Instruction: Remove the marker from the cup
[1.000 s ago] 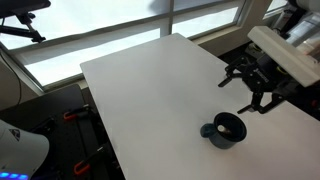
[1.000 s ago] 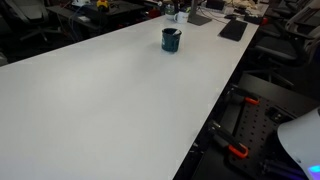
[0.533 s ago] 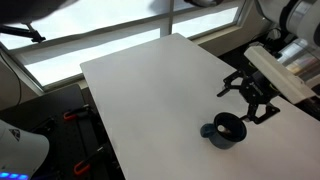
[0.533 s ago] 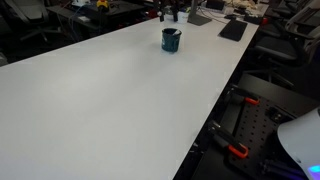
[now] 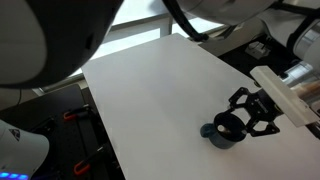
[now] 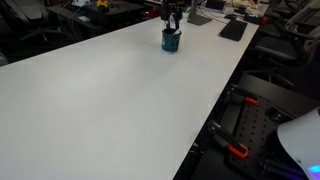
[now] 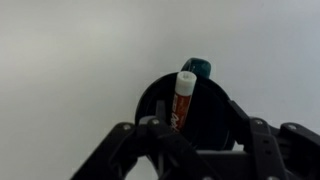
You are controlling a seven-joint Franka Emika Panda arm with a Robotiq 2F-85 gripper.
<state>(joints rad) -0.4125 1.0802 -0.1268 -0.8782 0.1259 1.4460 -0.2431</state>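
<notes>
1. Hovering just above the cup (image 5: 224,131) in an exterior view, the claw (image 5: 248,115) stood released, its two fingers spread apart and nothing between them.
2. The wrist view looked straight down into the cup (image 7: 215,115), with the marker (image 7: 184,97) standing inside, pale cap up and reddish body below, leaning toward the rim on the side of the stubby handle (image 7: 198,67).
3. The cup sat upright on the white counter (image 5: 150,90), near one edge, with nothing else close to it; in both exterior views the marker showed as a small pale spot in the cup's mouth.
4. The step in hand appeared to be the approach: the claw was lined up over the cup's mouth but was not yet touching the marker.
5. In the wrist view the fingers (image 7: 128,138) sat wide, roughly as far apart as the cup itself.
6. The next move probably called for a straight descent until the fingertips flanked the marker's cap, centred on the marker, not the cup, so that neither finger caught the rim.
7. After that, the fingers needed to clench on the cap, and the arm needed to lift vertically so that the cup was not tipped or dragged.
</notes>
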